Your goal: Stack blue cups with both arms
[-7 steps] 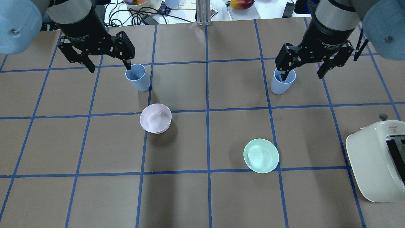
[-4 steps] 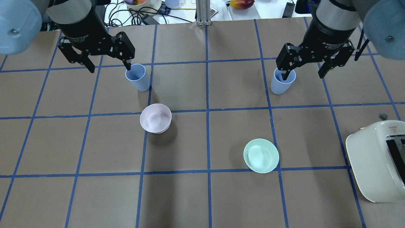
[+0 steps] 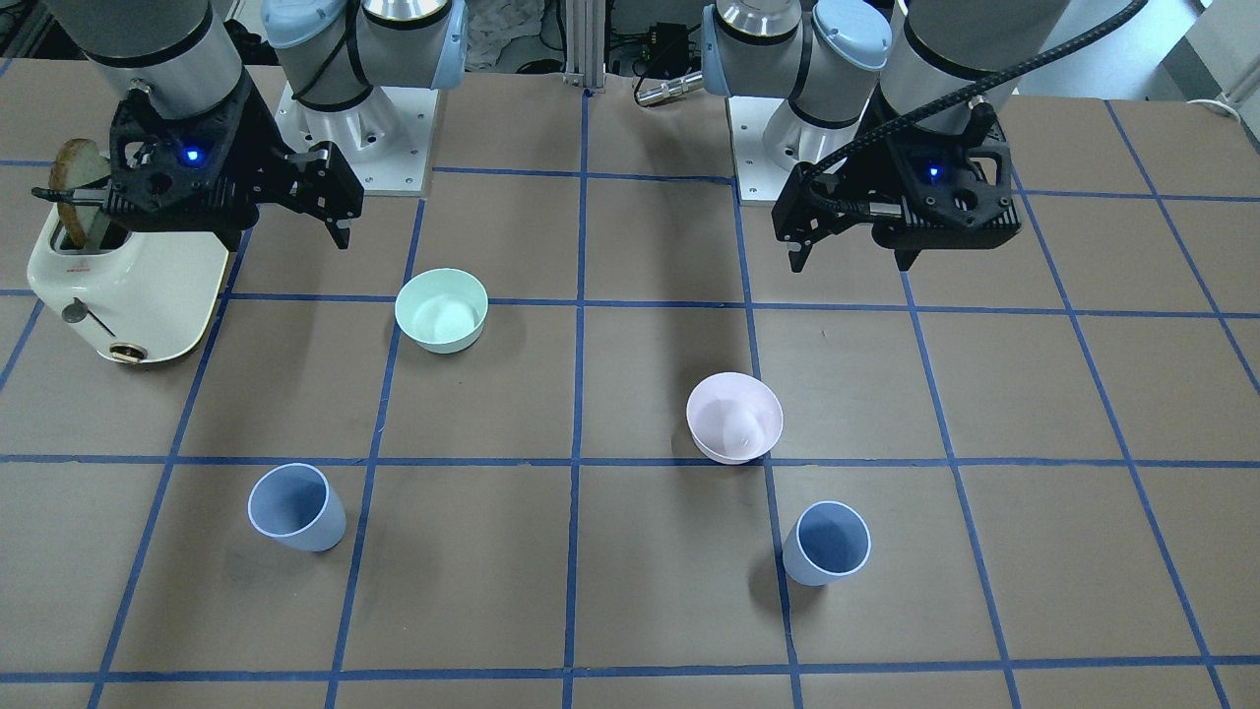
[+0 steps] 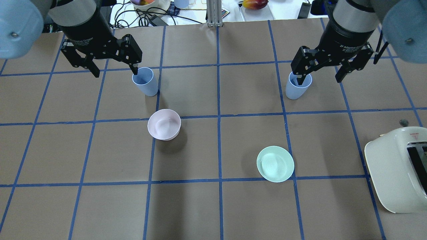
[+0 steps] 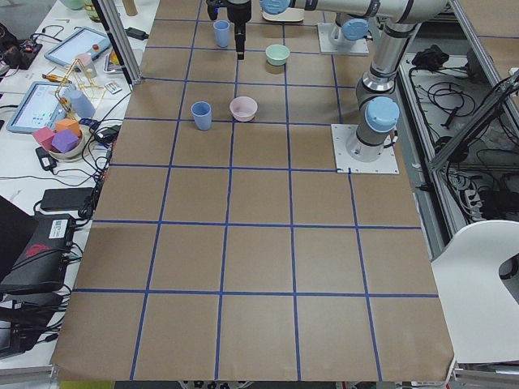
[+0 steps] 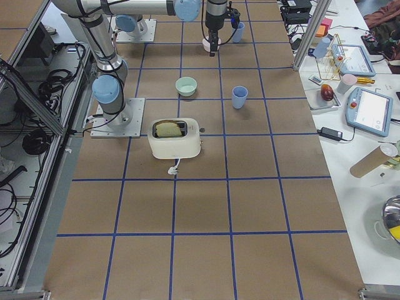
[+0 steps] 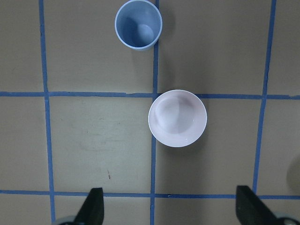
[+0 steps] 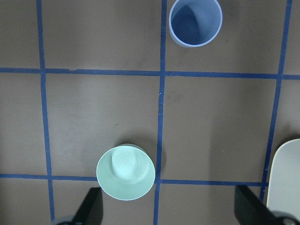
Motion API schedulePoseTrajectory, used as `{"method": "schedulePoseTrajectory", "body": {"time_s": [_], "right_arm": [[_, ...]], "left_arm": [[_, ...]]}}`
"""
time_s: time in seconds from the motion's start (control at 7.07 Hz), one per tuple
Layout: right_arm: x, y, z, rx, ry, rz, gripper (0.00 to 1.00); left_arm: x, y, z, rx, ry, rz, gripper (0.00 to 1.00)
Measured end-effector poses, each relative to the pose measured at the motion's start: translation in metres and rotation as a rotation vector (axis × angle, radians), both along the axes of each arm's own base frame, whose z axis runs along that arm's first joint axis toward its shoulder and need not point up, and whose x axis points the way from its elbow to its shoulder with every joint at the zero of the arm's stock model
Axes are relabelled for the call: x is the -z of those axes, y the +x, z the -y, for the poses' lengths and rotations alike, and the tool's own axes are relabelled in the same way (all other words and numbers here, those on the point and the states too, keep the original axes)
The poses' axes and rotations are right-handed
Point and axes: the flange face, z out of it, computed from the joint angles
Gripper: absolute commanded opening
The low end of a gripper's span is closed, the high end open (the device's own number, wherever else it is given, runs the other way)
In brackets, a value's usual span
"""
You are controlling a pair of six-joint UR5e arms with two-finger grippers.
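Two pale blue cups stand upright and apart on the brown table. The left cup (image 4: pixel 145 81) (image 3: pixel 827 542) shows at the top of the left wrist view (image 7: pixel 138 30). The right cup (image 4: pixel 298 87) (image 3: pixel 295 507) shows at the top of the right wrist view (image 8: pixel 195 21). My left gripper (image 4: pixel 115 68) (image 3: pixel 851 261) is open and empty. It hangs high above the table, on the robot's side of the left cup. My right gripper (image 4: pixel 319 79) (image 3: pixel 285 236) is open and empty too, high up on the robot's side of the right cup.
A pale pink bowl (image 4: pixel 164 124) (image 7: pixel 177 118) sits between the left cup and the robot. A mint-green bowl (image 4: pixel 275 163) (image 8: pixel 125 172) sits nearer the robot on the right. A white toaster (image 4: pixel 397 170) (image 3: pixel 128 286) holding bread stands at the table's right. Clutter lies beyond the far edge.
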Motion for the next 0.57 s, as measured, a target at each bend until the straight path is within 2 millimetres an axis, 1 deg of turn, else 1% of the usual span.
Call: {"method": "schedulePoseTrajectory", "body": {"time_s": [0.42,0.57], "right_arm": [[0.0003,-0.0012,0.0017,0.0,-0.004,-0.001,1.0],[0.0028,-0.004,0.0061,0.004,-0.009,0.0,1.0]], "left_arm": [[-0.0005,-0.0005,-0.0005,0.001,-0.002,0.0,1.0],[0.0,-0.0005,0.0011,0.002,-0.004,-0.003,1.0]]}}
